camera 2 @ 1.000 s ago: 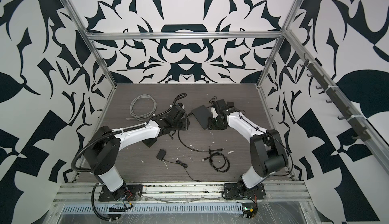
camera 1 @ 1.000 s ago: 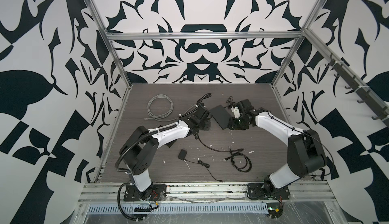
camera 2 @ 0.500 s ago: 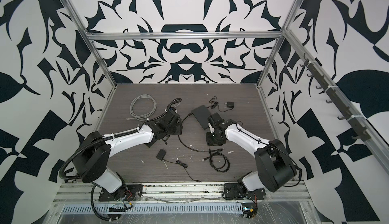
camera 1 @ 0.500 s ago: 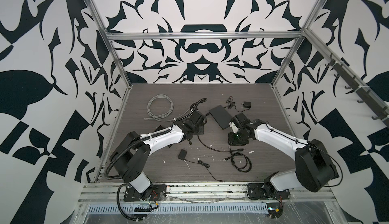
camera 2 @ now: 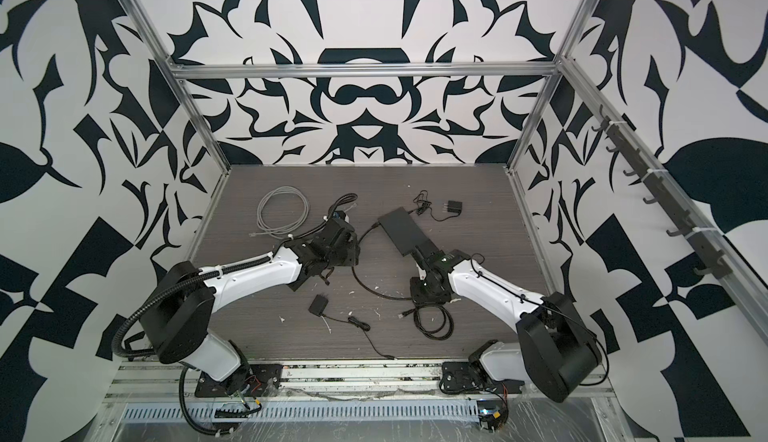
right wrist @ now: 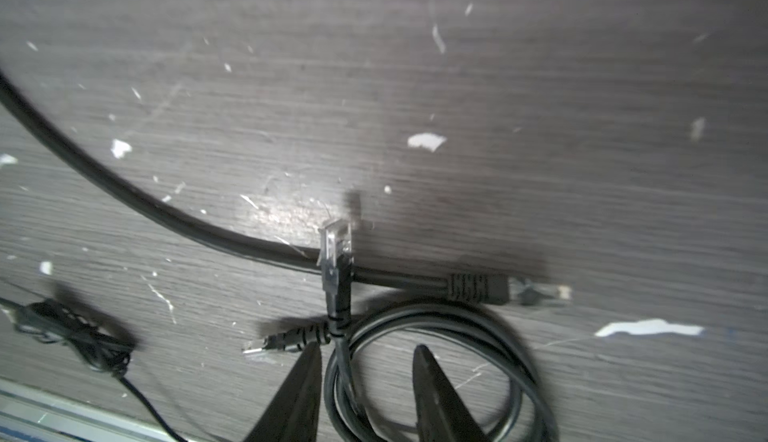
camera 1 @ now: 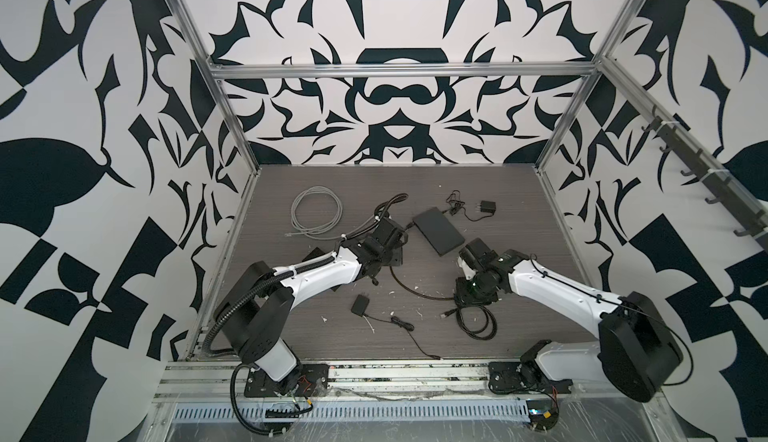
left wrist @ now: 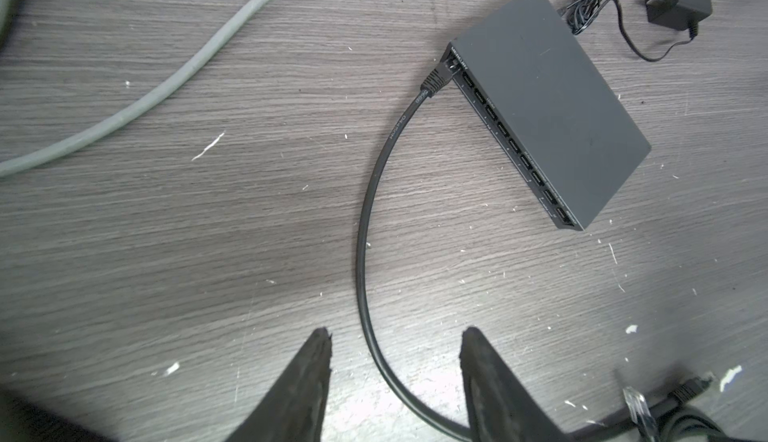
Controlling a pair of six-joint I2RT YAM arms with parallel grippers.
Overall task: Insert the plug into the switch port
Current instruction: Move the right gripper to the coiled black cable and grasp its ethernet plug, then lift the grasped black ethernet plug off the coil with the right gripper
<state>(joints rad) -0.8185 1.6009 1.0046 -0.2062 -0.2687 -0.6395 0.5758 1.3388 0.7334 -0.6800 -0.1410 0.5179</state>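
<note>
The dark grey switch lies flat on the table. A black-booted plug sits in its end port. That plug's black cable runs back between the fingers of my left gripper, which is open and touches nothing. My right gripper hovers low over a coiled black cable; its jaws stand apart, astride a strand without pinching it. A clear loose plug lies just ahead of them, and another plug ends the long cable.
A grey coiled cable lies at the back left. A black power adapter with a thin cord sits behind the switch. A second small adapter with its cord lies near the front. Metal frame posts border the table.
Both arms have drawn back from the switch. The right gripper has come down over the coiled cable and its jaws have narrowed.
</note>
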